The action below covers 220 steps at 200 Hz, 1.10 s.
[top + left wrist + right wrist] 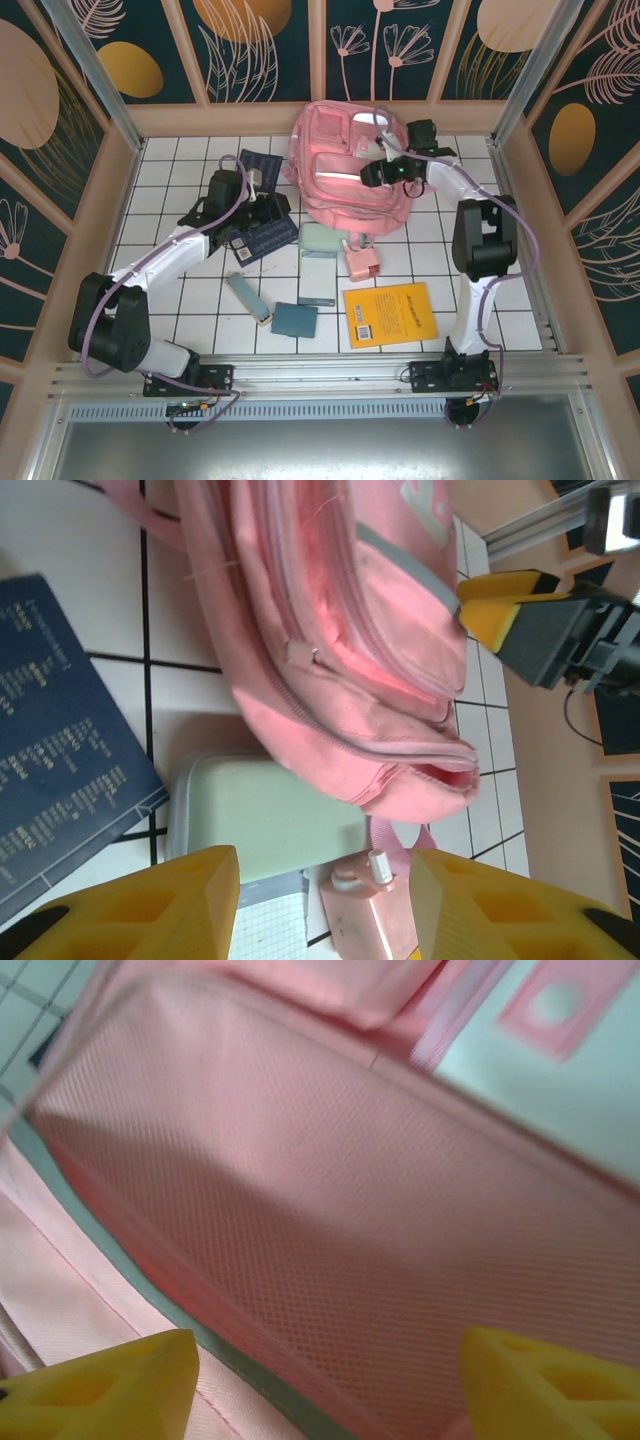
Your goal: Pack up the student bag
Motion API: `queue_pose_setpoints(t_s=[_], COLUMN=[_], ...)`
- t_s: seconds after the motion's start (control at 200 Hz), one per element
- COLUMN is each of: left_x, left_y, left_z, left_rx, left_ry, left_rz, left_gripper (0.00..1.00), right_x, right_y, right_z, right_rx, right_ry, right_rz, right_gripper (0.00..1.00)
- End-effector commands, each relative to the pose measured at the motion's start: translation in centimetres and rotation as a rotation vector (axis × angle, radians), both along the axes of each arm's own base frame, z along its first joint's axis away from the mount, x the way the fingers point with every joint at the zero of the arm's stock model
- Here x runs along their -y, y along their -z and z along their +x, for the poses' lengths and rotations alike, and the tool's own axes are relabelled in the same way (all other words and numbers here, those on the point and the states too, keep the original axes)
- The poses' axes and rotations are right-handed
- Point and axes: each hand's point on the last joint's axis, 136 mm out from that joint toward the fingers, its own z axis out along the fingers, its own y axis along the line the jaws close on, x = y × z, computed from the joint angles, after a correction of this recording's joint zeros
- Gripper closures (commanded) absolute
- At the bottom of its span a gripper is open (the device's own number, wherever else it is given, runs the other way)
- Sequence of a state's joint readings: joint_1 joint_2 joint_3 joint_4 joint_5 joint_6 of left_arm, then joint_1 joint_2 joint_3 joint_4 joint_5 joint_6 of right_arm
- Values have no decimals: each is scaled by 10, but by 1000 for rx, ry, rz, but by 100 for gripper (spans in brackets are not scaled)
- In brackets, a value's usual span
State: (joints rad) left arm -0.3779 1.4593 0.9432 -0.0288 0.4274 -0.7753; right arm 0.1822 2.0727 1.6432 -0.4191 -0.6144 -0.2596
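The student bag (345, 165), a big pink backpack with silver trim, lies at the back middle of the tiled table. My right gripper (385, 172) hovers over its upper right part. In the right wrist view the bag's pink mesh fabric (330, 1210) is very close, and the right gripper (325, 1390) is open, gripping nothing. My left gripper (272, 215) sits left of the bag's lower edge. In the left wrist view it (325, 905) is open and empty, facing the bag (330, 630), a mint green case (270, 815) and a small pink bottle (372, 920).
A dark blue book (262, 238) lies under the left arm, and another dark book (260, 165) sits behind it. The mint case (320, 240), pink bottle (362, 262), yellow book (390, 313), teal notebook (294, 319) and a slim case (248, 298) lie in front. Walls close in the table.
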Motion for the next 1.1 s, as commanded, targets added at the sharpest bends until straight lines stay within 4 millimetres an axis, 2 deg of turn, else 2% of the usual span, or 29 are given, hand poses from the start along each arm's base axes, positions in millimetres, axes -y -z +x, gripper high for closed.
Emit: queue_pose_setpoints(t_s=[0.0,0.085,0.145,0.23,0.31,0.46,0.586,0.696,0.756,0.766,0.781,0.826,0.841,0.956,1.041,1.096], left_x=[8,9,11,15,19,22,23,18,17,17,20,23,24,34,39,41], left_y=[3,14,22,30,33,34,39,53,63,67,60,56,65,64,63,64], left_z=[-3,-6,-7,-8,-6,-2,1,9,16,16,23,32,35,57,68,70], left_rx=[-7,-31,-47,-63,-70,-67,-77,-116,-153,-165,-153,-154,-174,-177,-181,-186], left_ry=[14,8,9,15,20,18,10,-39,-67,-70,-73,-82,-85,-86,-83,-78], left_rz=[-42,-50,-51,-51,-52,-47,-42,-8,19,23,15,11,22,22,30,27], left_gripper=[51,51,51,51,51,51,52,51,52,52,52,52,52,53,53,53], right_x=[-20,-29,-34,-38,-43,-48,-48,-49,-50,-50,-51,-49,-49,-38,-43,-43], right_y=[-12,-11,-11,-9,-4,-2,-16,-38,-43,-43,-44,-45,-45,-46,-45,-42], right_z=[-5,-10,-13,-18,-22,-28,-25,-28,-26,-26,-25,-20,-18,-3,-17,-11], right_rx=[20,34,42,45,43,41,82,111,113,112,114,121,126,217,321,346], right_ry=[-103,-131,-149,-169,-189,-209,-195,-211,-213,-213,-209,-196,-190,-133,-275,-309], right_rz=[86,103,111,115,102,95,106,174,182,181,176,160,154,95,123,105], right_gripper=[37,40,47,62,81,100,100,100,100,98,96,92,90,67,53,51])
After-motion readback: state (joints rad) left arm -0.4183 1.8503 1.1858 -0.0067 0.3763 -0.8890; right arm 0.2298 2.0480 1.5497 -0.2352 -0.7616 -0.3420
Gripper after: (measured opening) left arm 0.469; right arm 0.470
